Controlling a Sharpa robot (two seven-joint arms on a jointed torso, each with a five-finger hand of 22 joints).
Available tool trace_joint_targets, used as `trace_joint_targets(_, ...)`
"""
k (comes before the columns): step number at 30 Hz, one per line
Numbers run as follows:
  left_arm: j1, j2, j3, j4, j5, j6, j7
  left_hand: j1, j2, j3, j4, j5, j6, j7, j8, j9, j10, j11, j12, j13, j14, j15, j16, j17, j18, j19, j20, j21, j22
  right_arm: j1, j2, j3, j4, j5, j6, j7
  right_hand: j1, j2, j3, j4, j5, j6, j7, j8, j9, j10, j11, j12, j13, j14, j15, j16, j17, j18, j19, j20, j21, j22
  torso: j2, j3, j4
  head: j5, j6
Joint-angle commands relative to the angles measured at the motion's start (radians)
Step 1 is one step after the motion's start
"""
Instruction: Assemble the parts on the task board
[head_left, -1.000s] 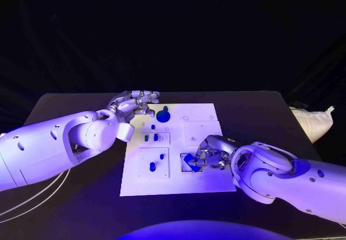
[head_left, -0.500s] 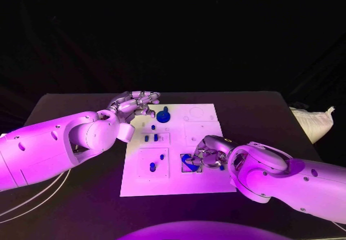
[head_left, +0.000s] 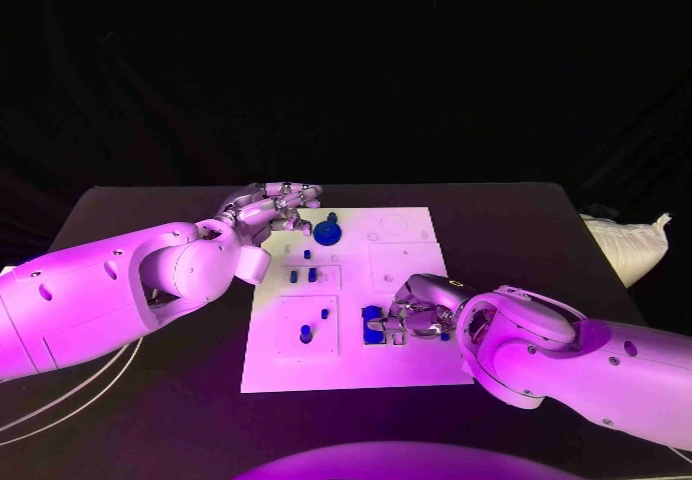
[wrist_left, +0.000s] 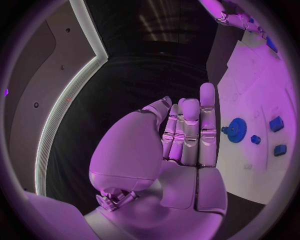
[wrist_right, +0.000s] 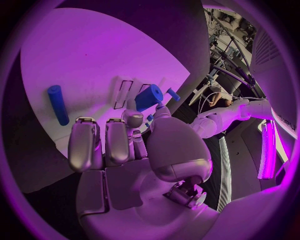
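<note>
Black tabletop stretches under us, and the white task board lies in its middle, long side running away from us. A pale bag sits at the table's far right edge.

Our left hand hovers at the board's far left corner. In the left wrist view the hand holds nothing, its fingers stretched out side by side and slightly apart from the thumb. Just beside it on the board we see a blue gear with a small peg rising behind it; the same gear shows near our fingertips in the wrist view, not touching them.

Our right hand rests low over the board's near right part, fingers curled down. A blue cylinder sits at our thumb tip and one finger in the right wrist view, over a group of slots in the board, and we appear to pinch it. In the head view blue pieces show right at our fingers, by a square recess.

Other small blue parts stand in the board's left column: a pair in the middle panel and a longer peg in the near panel. Another blue peg lies loose on the board, close beside our right fingers.
</note>
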Motion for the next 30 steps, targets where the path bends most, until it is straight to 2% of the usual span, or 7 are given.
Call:
trace_joint_targets(1, 0.0, 0.002, 0.001, 0.002, -0.004, 0.018, 0.001, 0.002, -0.003, -0.004, -0.004, -0.002, -0.009, -0.001, 0.005, -0.001, -0.009, -0.001, 0.007, -0.001, -0.009, 0.001, -0.004, -0.001, 0.019, -0.001, 0.001, -0.003, -0.001, -0.001, -0.003, 0.0, 0.005, -0.029, -0.006, 0.02, -0.026, 0.0, -0.014, 0.0, -0.024, 0.003, 0.0, 0.007, 0.005, 0.007, 0.0, -0.008, 0.001, 0.049, -0.005, 0.002, -0.002, -0.015, 0.003, -0.002, 0.002, -0.001, 0.0, 0.0002, -0.0012, 0.001, 0.001)
trace_joint_targets(11, 0.0, 0.001, 0.001, 0.001, -0.004, 0.02, -0.001, 0.002, -0.003, -0.004, -0.004, -0.002, -0.009, -0.001, 0.005, -0.001, -0.009, -0.001, 0.007, -0.001, -0.009, 0.001, -0.004, -0.001, 0.019, -0.001, 0.001, -0.003, -0.001, -0.001, -0.019, 0.0, 0.018, -0.031, -0.029, 0.085, -0.027, 0.004, -0.02, -0.005, -0.043, 0.002, -0.001, 0.008, 0.012, 0.011, -0.001, -0.007, 0.01, 0.049, -0.005, 0.004, 0.0, -0.015, 0.003, -0.003, 0.003, 0.002, 0.0, 0.0009, -0.0009, 0.001, 0.0)
trace_joint_targets(16, 0.0, 0.0, 0.001, 0.001, -0.004, 0.021, -0.001, 0.002, -0.003, -0.004, -0.004, -0.002, -0.009, -0.001, 0.005, -0.001, -0.009, -0.001, 0.007, -0.001, -0.009, 0.001, -0.004, -0.001, 0.019, -0.001, 0.001, -0.003, -0.001, -0.001, -0.022, 0.0, 0.018, -0.008, -0.002, 0.116, 0.069, 0.004, -0.002, -0.036, -0.039, -0.002, -0.001, 0.009, 0.022, 0.011, -0.001, -0.013, 0.015, 0.049, -0.006, 0.004, 0.001, -0.015, 0.002, -0.003, 0.002, 0.0, -0.001, -0.0002, -0.0003, 0.0, 0.001)
trace_joint_targets(21, 0.0, 0.001, 0.001, 0.0, -0.004, 0.023, -0.002, 0.002, -0.003, -0.004, -0.004, -0.002, -0.009, -0.001, 0.005, -0.001, -0.009, -0.001, 0.007, -0.001, -0.009, 0.001, -0.004, -0.001, 0.019, -0.001, 0.001, -0.003, -0.001, -0.001, -0.016, 0.0, 0.015, -0.012, 0.027, 0.122, 0.197, 0.012, 0.029, -0.098, -0.086, -0.006, -0.001, 0.008, 0.03, 0.009, -0.003, -0.022, 0.019, 0.048, -0.007, 0.002, -0.001, -0.014, 0.001, -0.004, 0.001, -0.001, 0.0, 0.0003, 0.0016, -0.003, 0.002)
trace_joint_targets(24, 0.0, 0.003, 0.001, -0.001, -0.004, 0.024, -0.003, 0.002, -0.003, -0.004, -0.004, -0.002, -0.009, -0.001, 0.005, -0.001, -0.009, -0.001, 0.007, -0.001, -0.009, 0.001, -0.004, -0.001, 0.019, -0.001, 0.001, -0.003, -0.001, -0.001, -0.012, 0.0, 0.011, -0.037, 0.031, 0.107, 0.246, 0.032, 0.051, -0.121, -0.126, -0.007, -0.003, 0.007, 0.033, 0.009, -0.005, -0.025, 0.021, 0.049, -0.009, 0.003, 0.0, -0.015, 0.002, -0.006, 0.002, 0.001, 0.0, 0.0001, 0.0038, -0.003, 0.002)
trace_joint_targets(26, 0.0, 0.003, 0.001, -0.001, -0.004, 0.024, -0.003, 0.002, -0.003, -0.004, -0.004, -0.002, -0.009, -0.001, 0.005, -0.001, -0.009, -0.001, 0.007, -0.001, -0.009, 0.001, -0.004, -0.001, 0.019, -0.001, 0.001, -0.003, -0.001, -0.001, -0.011, 0.0, 0.005, -0.043, 0.032, 0.093, 0.267, 0.047, 0.065, -0.13, -0.159, -0.006, -0.004, 0.007, 0.035, 0.012, -0.006, -0.026, 0.023, 0.049, -0.01, 0.006, 0.004, -0.015, 0.004, -0.007, 0.003, 0.004, 0.0, -0.0005, 0.003, -0.002, 0.002)
trace_joint_targets(30, 0.0, 0.003, 0.001, -0.001, -0.004, 0.024, -0.004, 0.002, -0.003, -0.004, -0.004, -0.002, -0.009, -0.001, 0.005, -0.001, -0.009, -0.001, 0.007, -0.001, -0.009, 0.001, -0.004, -0.001, 0.019, -0.001, 0.001, -0.003, -0.001, -0.001, -0.005, 0.0, -0.004, -0.035, 0.037, 0.077, 0.27, 0.055, 0.07, -0.13, -0.161, -0.005, -0.004, 0.007, 0.036, 0.014, -0.006, -0.023, 0.027, 0.05, -0.01, 0.008, 0.007, -0.016, 0.005, -0.007, 0.004, 0.007, 0.0, -0.0006, 0.0026, -0.002, 0.001)
